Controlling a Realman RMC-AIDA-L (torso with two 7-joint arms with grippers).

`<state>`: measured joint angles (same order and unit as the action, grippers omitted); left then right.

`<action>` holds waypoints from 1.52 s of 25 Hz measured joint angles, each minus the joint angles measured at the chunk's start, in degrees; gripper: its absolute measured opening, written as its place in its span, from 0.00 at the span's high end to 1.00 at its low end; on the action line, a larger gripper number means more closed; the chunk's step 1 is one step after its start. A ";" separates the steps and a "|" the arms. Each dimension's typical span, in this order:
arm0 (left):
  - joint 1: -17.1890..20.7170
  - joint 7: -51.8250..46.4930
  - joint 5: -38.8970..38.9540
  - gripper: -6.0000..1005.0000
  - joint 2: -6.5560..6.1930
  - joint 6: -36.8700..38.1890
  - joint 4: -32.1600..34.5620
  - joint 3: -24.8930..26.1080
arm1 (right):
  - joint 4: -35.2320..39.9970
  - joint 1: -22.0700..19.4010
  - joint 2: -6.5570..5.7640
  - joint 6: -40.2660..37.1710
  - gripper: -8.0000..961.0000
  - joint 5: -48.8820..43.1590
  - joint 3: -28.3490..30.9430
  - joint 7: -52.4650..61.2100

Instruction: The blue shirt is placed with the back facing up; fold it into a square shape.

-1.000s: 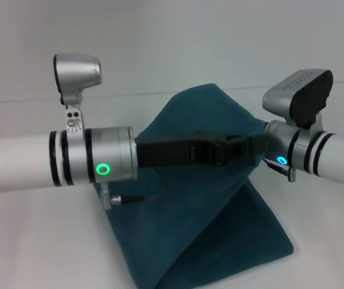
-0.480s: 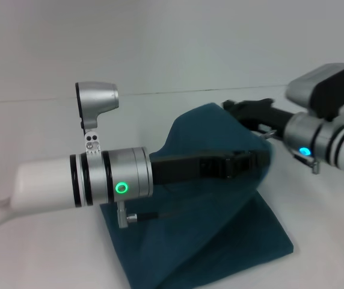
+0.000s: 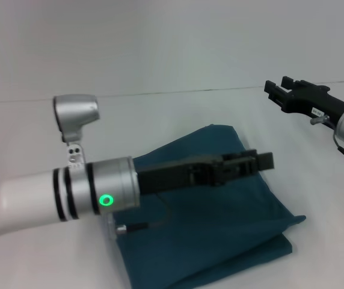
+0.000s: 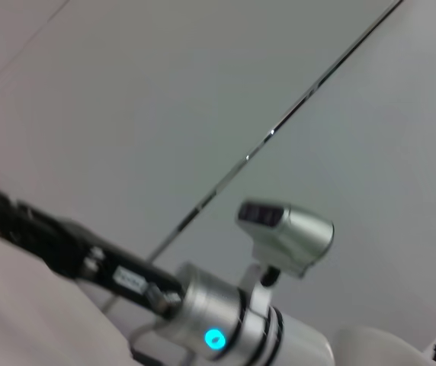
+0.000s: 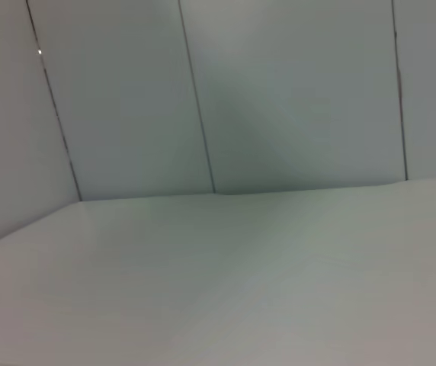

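Observation:
The blue shirt (image 3: 220, 223) lies flat on the white table (image 3: 33, 132) as a folded, roughly four-sided teal pad, with one layer on top of another. My left gripper (image 3: 261, 161) hovers just above its far right part, open and empty. My right gripper (image 3: 278, 91) is raised beyond the shirt at the far right, open and empty, clear of the cloth. The left wrist view shows the right arm's black gripper (image 4: 4, 217) and silver wrist from the side. The right wrist view shows no shirt.
The white table spreads all around the shirt and meets a pale wall (image 3: 160, 42) behind. The right wrist view shows only the table top (image 5: 218, 282) and wall panels. My left arm (image 3: 70, 195) crosses over the shirt's far left part.
The shirt was held up in a peak by both grippers. The right gripper let go and drew back to the right. Now the left has let go too and the shirt lies flat.

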<state>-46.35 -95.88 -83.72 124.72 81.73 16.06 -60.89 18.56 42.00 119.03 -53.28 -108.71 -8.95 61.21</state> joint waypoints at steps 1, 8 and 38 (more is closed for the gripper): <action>0.84 0.00 0.00 0.71 -0.04 0.23 1.25 0.00 | 0.74 -0.48 -0.08 -0.75 0.70 -0.01 -1.35 1.66; 7.56 -0.71 -2.27 0.44 -1.56 -1.40 10.30 0.25 | 9.45 -5.07 -0.91 -6.78 0.40 -0.84 -15.62 18.39; 7.97 -23.73 -28.61 0.12 -4.30 -23.22 15.92 12.98 | 20.16 -11.68 -9.24 -28.64 0.36 -4.82 -20.55 46.17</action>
<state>-38.38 -119.62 -112.33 120.42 58.52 31.98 -47.91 38.73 30.32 109.80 -81.92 -113.52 -29.50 107.38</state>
